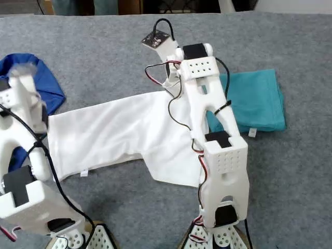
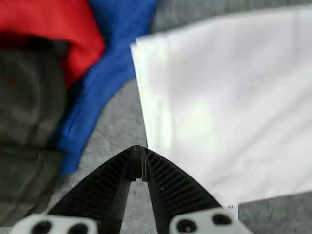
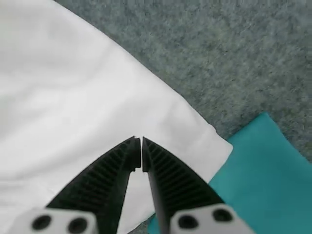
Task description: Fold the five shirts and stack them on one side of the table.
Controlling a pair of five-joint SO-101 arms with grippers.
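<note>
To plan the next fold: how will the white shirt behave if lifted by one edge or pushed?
The white shirt lies flat with soft creases, so it will probably hang limp. It looks thin, so likely light. The table looks fuzzy, so pushing would probably bunch it.

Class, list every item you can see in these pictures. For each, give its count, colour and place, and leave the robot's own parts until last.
white shirt: one, white, spread across the middle of the table.
teal shirt: one, teal, folded, beside the white shirt near the right arm.
blue shirt: one, blue, bunched by the left arm.
red shirt: one, red, against the blue shirt.
dark garment: one, dark, beside the red shirt.
table: one, grey covering.
left gripper: one, black fingers, shut, at the white shirt's edge.
right gripper: one, black fingers, shut, over the white shirt.
</note>
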